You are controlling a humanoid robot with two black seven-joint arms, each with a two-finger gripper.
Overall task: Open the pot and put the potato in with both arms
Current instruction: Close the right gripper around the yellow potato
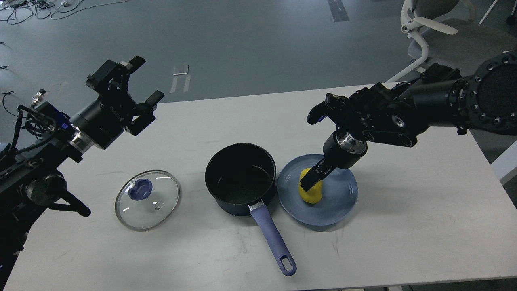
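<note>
Worktop [404, 226]: white, matte, scuffed with faint dark marks, mostly near the front edge. Three things sit directly on it, in a row. Landmark is the pot [240, 178]: dark navy, black inside, uncovered, upright, roughly mid-worktop. Its lavender-blue handle [273, 239] runs toward the front edge, angled slightly right, loop hole at the end. Left of the pot, clearly apart: glass lid [147, 199], lying flat, metal rim, blue knob up. Right of the pot, just beside it, rims about touching: blue plate [339, 202], flat on the worktop. Far side of the worktop behind the pot is bare surface.
</note>
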